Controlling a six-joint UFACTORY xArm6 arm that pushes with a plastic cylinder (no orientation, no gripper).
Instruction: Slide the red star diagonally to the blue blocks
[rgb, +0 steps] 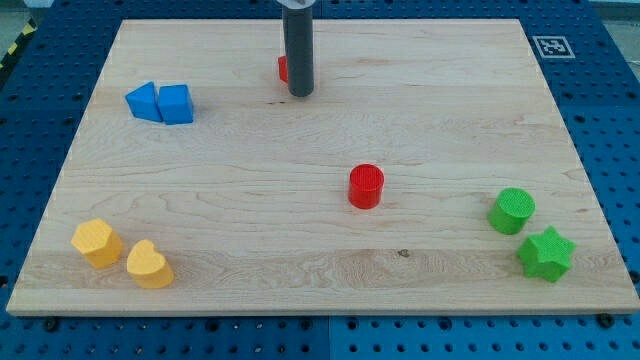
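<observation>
The red star sits near the view's top centre, mostly hidden behind my rod; only a small red edge shows on the rod's left. My tip rests on the board just in front of the star, on its near side. Two blue blocks lie side by side at the view's upper left: a blue triangular block and a blue cube, touching each other. They are well to the left of the star and a little lower.
A red cylinder stands right of centre. A green cylinder and a green star sit at the lower right. A yellow hexagon and a yellow heart sit at the lower left.
</observation>
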